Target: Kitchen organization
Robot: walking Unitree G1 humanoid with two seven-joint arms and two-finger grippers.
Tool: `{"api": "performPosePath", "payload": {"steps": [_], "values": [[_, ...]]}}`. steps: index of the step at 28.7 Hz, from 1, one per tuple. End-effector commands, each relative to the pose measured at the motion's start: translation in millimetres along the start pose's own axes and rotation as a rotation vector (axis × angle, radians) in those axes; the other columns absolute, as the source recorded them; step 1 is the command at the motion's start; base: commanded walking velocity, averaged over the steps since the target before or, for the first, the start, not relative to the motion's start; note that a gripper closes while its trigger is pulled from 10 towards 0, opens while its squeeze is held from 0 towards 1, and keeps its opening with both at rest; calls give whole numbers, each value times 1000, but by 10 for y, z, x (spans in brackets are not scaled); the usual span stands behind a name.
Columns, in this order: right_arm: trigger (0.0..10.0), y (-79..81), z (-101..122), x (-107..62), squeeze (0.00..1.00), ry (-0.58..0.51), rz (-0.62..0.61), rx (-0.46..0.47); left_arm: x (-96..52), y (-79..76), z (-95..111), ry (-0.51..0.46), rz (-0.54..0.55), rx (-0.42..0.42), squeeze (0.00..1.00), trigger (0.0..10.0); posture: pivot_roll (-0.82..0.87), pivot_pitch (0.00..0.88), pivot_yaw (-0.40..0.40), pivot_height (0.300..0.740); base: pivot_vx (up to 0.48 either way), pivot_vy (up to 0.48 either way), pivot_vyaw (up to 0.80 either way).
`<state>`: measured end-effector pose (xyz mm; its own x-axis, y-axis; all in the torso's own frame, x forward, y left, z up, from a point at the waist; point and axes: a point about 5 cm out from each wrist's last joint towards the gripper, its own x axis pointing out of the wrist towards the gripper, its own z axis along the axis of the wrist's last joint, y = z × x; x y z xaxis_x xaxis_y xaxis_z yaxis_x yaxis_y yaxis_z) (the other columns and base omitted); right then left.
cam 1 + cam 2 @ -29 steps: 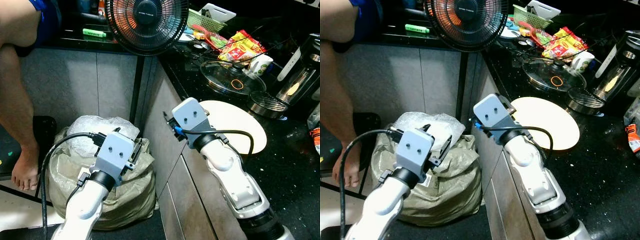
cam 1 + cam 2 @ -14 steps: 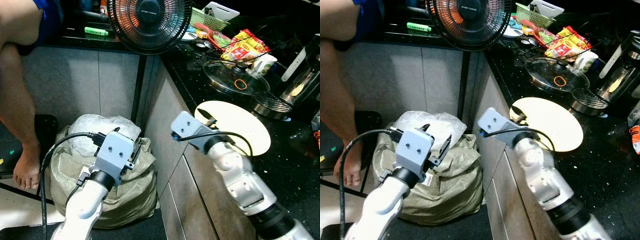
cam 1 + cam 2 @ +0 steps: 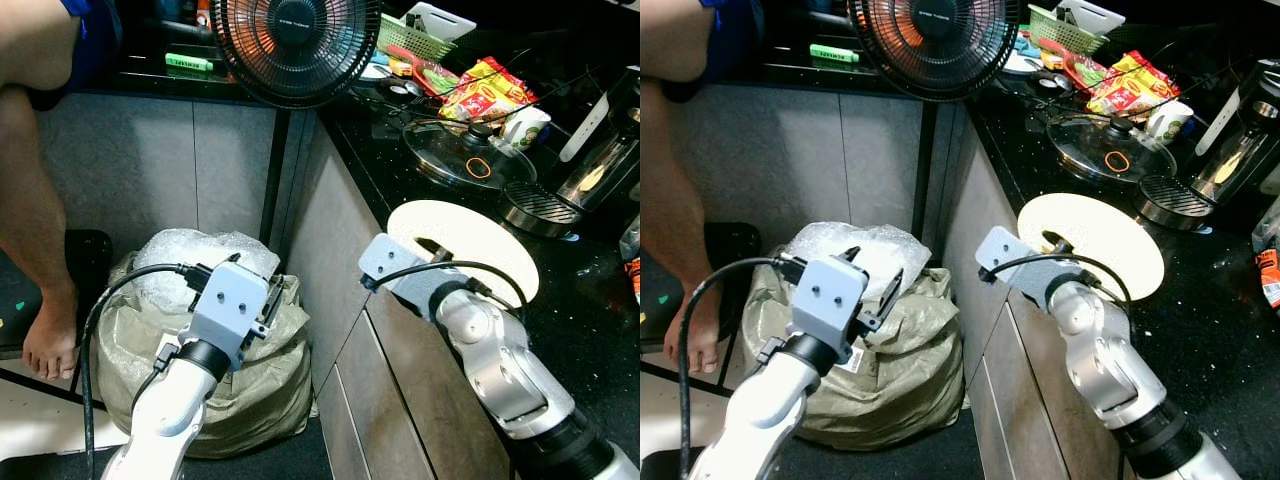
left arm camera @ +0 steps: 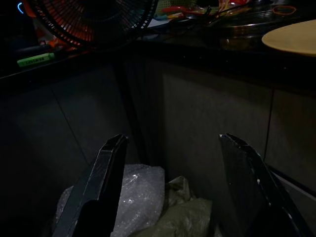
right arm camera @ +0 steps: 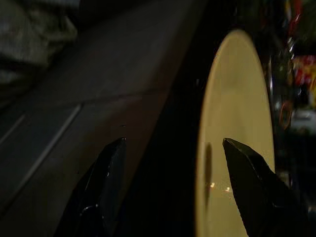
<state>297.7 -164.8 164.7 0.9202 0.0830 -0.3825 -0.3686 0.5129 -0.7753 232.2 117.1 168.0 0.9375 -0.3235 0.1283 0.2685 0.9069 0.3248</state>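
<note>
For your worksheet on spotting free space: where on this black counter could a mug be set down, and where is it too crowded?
Free: the bare counter on the near side of the cream plate, toward the robot. Crowded: the far end, where the glass lid, snack packets, white mug and green basket sit packed together. The right hand hangs over the plate.

Counter edge: round cream plate point(image 3: 470, 240) lies on the black speckled countertop point(image 3: 590, 330), right gripper point(image 5: 170, 190) at its near left rim.
Behind plate: glass pot lid point(image 3: 465, 155), snack packets point(image 3: 490, 90) farther.
Far left corner: black fan point(image 3: 295, 45).
Floor, left: stuffed olive sack point(image 3: 250, 380) below left gripper point(image 4: 170, 190).
</note>
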Motion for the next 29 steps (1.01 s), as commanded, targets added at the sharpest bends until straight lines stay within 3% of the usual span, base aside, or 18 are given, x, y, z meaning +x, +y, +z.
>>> {"api": "performPosePath", "payload": {"steps": [1,3,4,5,12,20,29], "values": [[10000,-22,-47,-27,0,30,-7,7,10,-36,-30,17,-17,-10,0,10000,140,17,-175,740,0,0,0],[10000,-42,-51,-34,0,35,-16,15,10,-38,-29,18,-18,-10,0,10000,140,17,-175,740,0,0,0],[7059,-88,-41,-52,0,35,-31,35,7,-41,-26,17,-17,-11,0,10000,134,21,-175,740,0,0,0],[0,-103,-22,-63,0,23,-28,62,6,-45,-25,17,-18,-13,0,10000,132,21,-176,740,0,0,0],[0,-122,68,-106,0,-36,-2,161,5,-60,-25,18,-18,-18,0,10000,127,22,-181,740,0,0,0],[0,-189,97,-116,0,-56,-31,160,4,-63,-29,18,-16,-20,0,10000,126,24,-184,740,0,0,0],[0,-333,271,-133,0,-183,-161,170,-2,-51,-35,21,-17,-18,0,10000,128,24,-177,740,0,0,0]]}}
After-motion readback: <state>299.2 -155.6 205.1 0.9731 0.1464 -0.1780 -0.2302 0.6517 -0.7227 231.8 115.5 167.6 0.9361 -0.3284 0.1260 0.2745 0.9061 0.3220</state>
